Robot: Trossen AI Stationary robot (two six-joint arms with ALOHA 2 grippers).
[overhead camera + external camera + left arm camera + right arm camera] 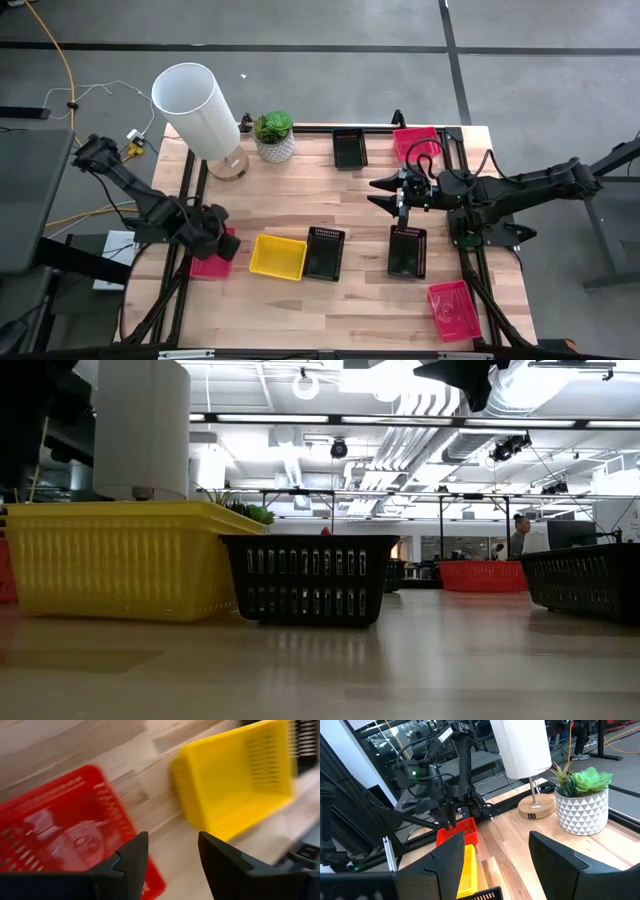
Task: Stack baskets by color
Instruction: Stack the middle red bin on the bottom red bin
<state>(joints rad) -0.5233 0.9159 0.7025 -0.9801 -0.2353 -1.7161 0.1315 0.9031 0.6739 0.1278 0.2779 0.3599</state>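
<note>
A red basket (pixel 208 266) (pixel 55 835) sits at the table's left edge, with a yellow basket (pixel 278 256) (pixel 240 780) and a black basket (pixel 325 252) to its right. Another black basket (pixel 407 250) lies right of centre. A black basket (pixel 349 148) and a red basket (pixel 415 142) sit at the far edge, and a third red one (pixel 455 308) at the near right. My left gripper (pixel 226 243) (pixel 172 865) hangs open over the left red basket's right rim, pointing steeply down. My right gripper (pixel 385 193) (pixel 505 865) stands open and level above the table's middle right, holding nothing.
A tall white lamp (pixel 195 105) on a wooden base and a white pot with a green plant (pixel 274 137) stand at the far left. Bare wood (pixel 330 320) lies along the near edge. Black frame rails (pixel 470 270) run along the table's sides.
</note>
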